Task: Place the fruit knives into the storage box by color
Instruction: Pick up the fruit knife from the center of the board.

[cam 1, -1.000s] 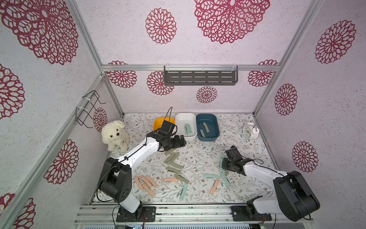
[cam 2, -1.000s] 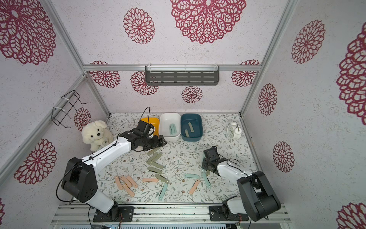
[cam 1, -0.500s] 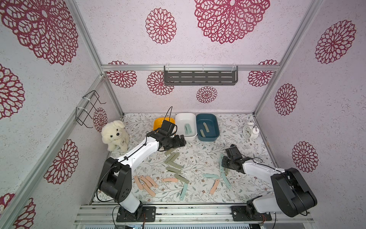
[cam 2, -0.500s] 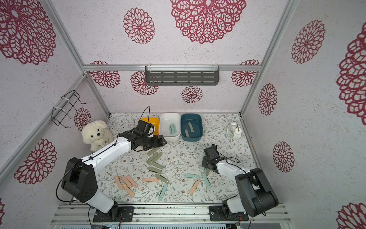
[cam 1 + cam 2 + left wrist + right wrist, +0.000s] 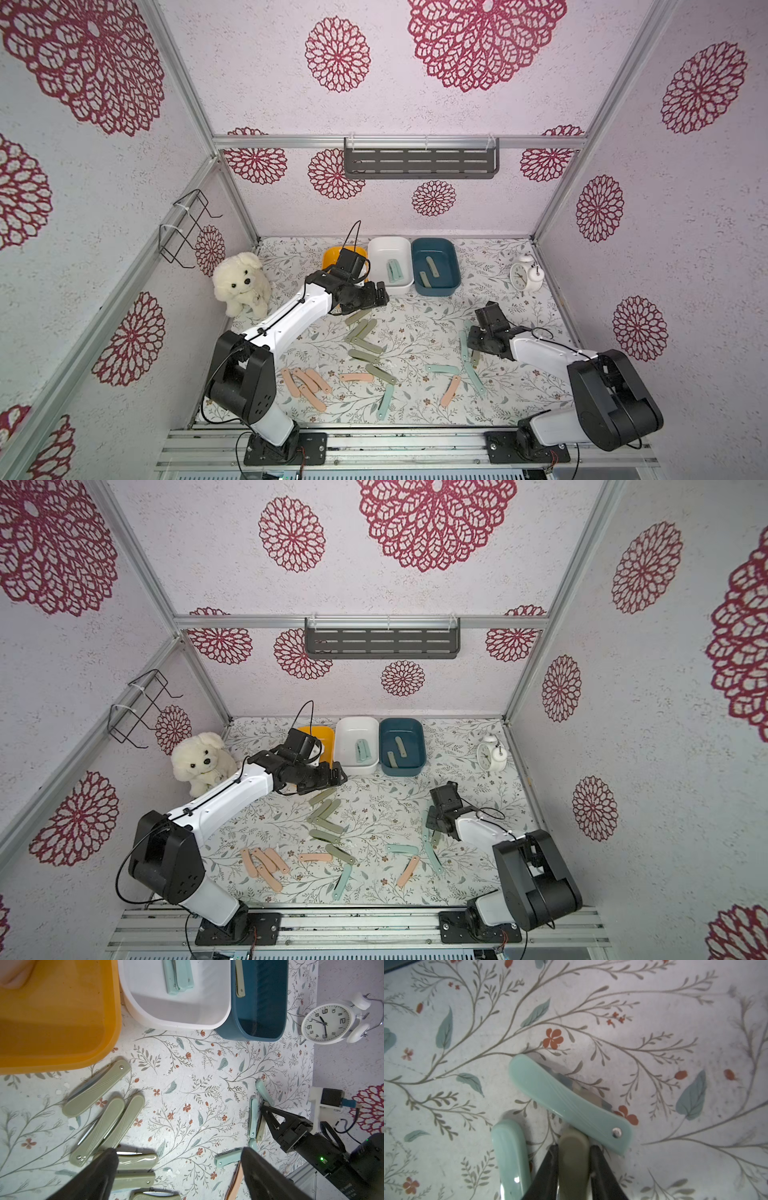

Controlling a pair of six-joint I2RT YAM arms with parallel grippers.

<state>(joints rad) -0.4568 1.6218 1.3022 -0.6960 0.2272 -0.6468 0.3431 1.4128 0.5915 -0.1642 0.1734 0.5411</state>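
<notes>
While my right pincer [image 5: 574, 1148] bites, grip: jaws clamped on the sides of one sage-green knife [image 5: 573, 1169], right of centre on the mat [image 5: 415, 328]; lifted or not, can't tell.
neighbours: mint knife [image 5: 510, 1157] just beside it; second mint knife [image 5: 566, 1101] at its tip, touching as far as I can tell.
left pincer [image 5: 376, 293]: jaws wide apart, empty, hovering at the near edge of the boxes.
white box [image 5: 376, 247]: two mint knives [image 5: 394, 270] in.
blue box [image 5: 417, 249]: two sage knives [image 5: 432, 266] in.
yellow box [image 5: 330, 257]: mostly hidden behind my left arm, contents unclear.
left on mat: sage cluster [image 5: 359, 332] centre; peach cluster [image 5: 305, 384] near left; stray peach knives [image 5: 355, 377]; loose mint knives [image 5: 442, 368] near right.
progress: early, my call; four boxed for sure, most loose on the mat.
next: this sage one belongs in the blue box, far side.
</notes>
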